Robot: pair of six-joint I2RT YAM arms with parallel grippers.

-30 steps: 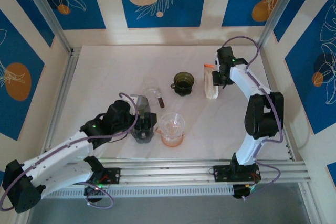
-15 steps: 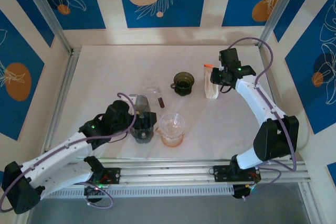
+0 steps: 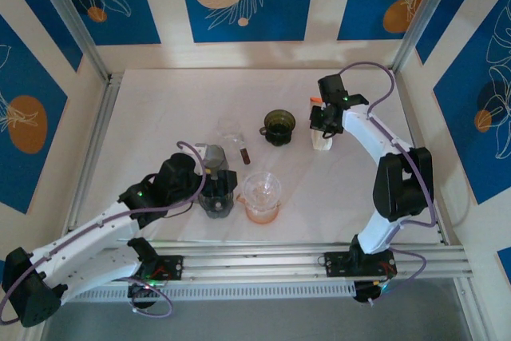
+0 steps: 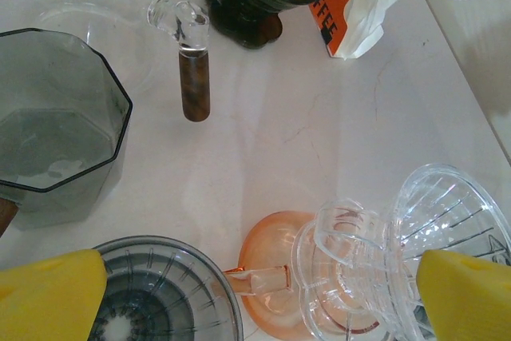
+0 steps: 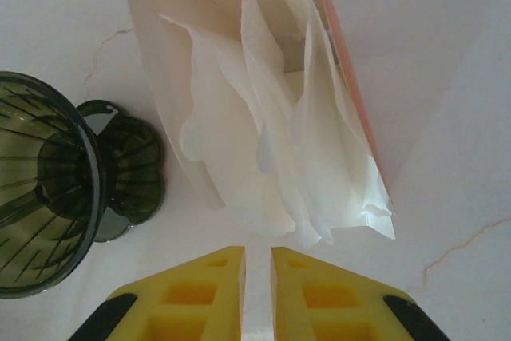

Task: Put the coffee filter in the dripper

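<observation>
White tabletop: I'm watching right gripper (image 5: 257, 257), jaws nearly touching, holding nothing; filters (image 5: 267, 157) lying just far of it, dripper (image 5: 44, 189) sitting left.

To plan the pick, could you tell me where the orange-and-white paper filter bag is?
Top view: the bag sits far right, just right of the dark green glass dripper.

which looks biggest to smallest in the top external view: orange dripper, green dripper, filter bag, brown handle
1. orange dripper
2. green dripper and filter bag: about alike, as the right arm partly hides the bag
3. brown handle
</observation>
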